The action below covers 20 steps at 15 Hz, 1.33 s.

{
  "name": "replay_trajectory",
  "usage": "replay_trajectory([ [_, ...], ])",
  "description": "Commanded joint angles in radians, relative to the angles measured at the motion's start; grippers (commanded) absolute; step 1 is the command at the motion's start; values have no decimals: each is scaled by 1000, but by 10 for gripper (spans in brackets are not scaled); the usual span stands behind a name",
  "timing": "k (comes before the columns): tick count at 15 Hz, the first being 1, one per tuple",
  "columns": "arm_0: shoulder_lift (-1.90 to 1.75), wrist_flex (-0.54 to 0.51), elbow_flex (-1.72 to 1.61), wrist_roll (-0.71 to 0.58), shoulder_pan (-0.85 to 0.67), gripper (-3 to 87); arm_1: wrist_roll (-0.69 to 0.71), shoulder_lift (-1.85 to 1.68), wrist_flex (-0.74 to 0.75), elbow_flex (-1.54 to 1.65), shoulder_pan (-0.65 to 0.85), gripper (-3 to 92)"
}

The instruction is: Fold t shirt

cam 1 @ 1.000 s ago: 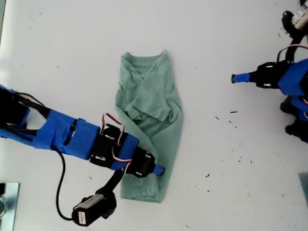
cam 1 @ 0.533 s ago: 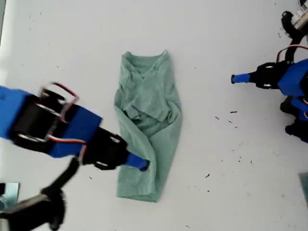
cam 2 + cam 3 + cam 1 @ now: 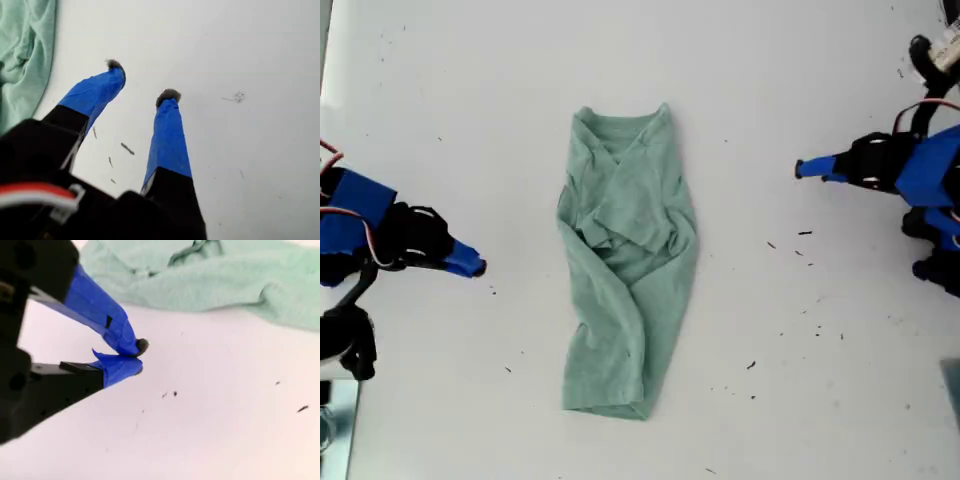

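My first gripper (image 3: 141,80) has its jaws spread over bare table (image 3: 800,400); my second gripper (image 3: 139,356) has its jaws pressed together, empty. The t shirt (image 3: 627,262) lies mid-table, long axis running up the exterior view, neckline at the top. A second ago an arm covered its lower hem; it has withdrawn to the exterior view's left.

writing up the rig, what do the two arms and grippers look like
Both arms are black with blue sections. My first gripper and my second gripper have fingers wrapped in blue tape with dark tips. Red and white wires loop over the joints, visible in the exterior view.
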State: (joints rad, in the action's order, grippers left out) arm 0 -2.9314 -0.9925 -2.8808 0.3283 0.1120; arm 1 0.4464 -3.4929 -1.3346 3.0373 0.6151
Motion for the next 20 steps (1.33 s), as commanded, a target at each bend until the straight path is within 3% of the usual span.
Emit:
replay_trajectory([
  [1, -350, -21, -186, 31, -11, -2, 71, -14, 14, 54, -48, 63],
  [2, -308, -11, -187, 35, -11, -2, -57, -14, -12, 60, -67, 25],
  [3, -278, -2, -186, 37, -11, -2, -3, -14, 18, 48, -91, 25],
  [5, -198, -44, -41, 31, -3, 4, -51, -2, 60, -107, -224, 25],
  [6, 23, -120, 184, 49, 35, 144, -95, 147, 103, -281, -316, 25],
  [7, 272, -207, 480, 41, 78, 178, -135, 439, 132, -526, -433, 25],
  [9, 721, -354, 1048, -100, 121, 205, -152, 888, 170, -956, -626, 239],
  [11, 1055, -449, 1436, -163, 164, 209, -213, 1233, 103, -1276, -761, 266],
  [14, 1358, -492, 1715, -186, 216, 217, -281, 1729, -40, -1764, -881, 327],
  [20, 1568, -466, 1749, -222, 196, 225, -298, 2154, -14, -2033, -913, 316],
])
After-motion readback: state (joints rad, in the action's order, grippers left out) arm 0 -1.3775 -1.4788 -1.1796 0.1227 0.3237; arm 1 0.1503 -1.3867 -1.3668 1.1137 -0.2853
